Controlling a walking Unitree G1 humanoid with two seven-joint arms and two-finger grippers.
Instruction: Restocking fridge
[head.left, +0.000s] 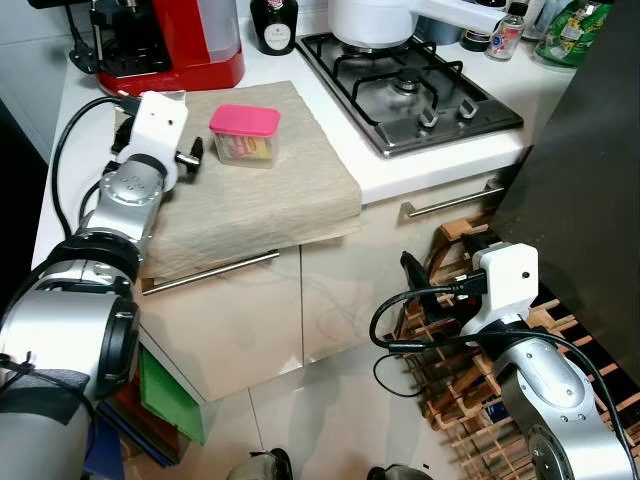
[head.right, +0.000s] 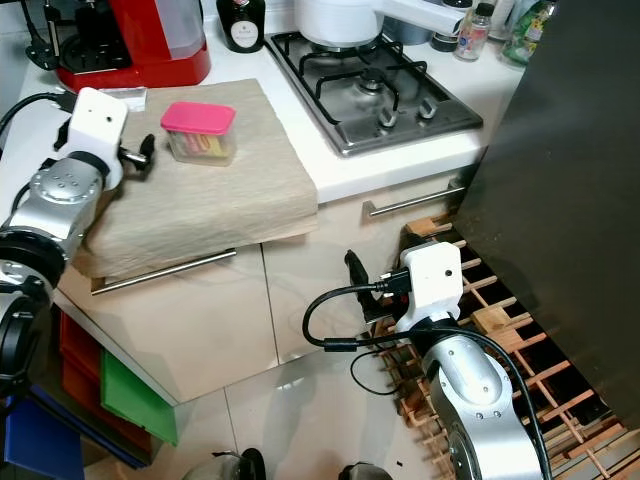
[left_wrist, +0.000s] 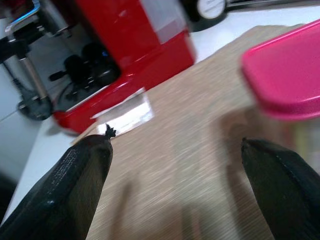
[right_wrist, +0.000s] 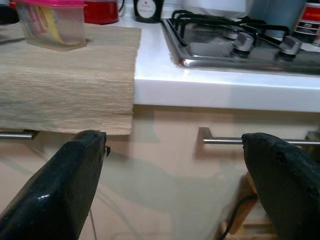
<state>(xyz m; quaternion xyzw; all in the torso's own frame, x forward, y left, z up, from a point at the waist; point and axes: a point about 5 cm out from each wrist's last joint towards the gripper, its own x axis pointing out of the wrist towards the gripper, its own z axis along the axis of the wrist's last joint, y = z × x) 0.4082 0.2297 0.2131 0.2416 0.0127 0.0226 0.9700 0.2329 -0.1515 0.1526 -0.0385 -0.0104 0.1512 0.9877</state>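
A clear plastic container with a pink lid (head.left: 244, 135) stands on a beige mat (head.left: 260, 200) on the counter. Yellow and red packets show through its wall. My left gripper (head.left: 193, 160) hovers over the mat just to the container's left. It is open, and in the left wrist view the pink lid (left_wrist: 285, 75) lies beyond the right fingertip (left_wrist: 280, 185). My right gripper (right_wrist: 170, 185) is in front of the cabinets, just above counter height. It is open with nothing between its fingers and points toward the counter edge.
A red coffee machine (head.left: 175, 40) stands behind the mat. A gas hob (head.left: 410, 85) with a white pot (head.left: 370, 20) is on the right. A dark tall panel (head.left: 590, 180) rises at far right above a wooden wine rack (head.left: 470, 390). Metal cabinet handles (head.left: 450, 200) stick out below the counter.
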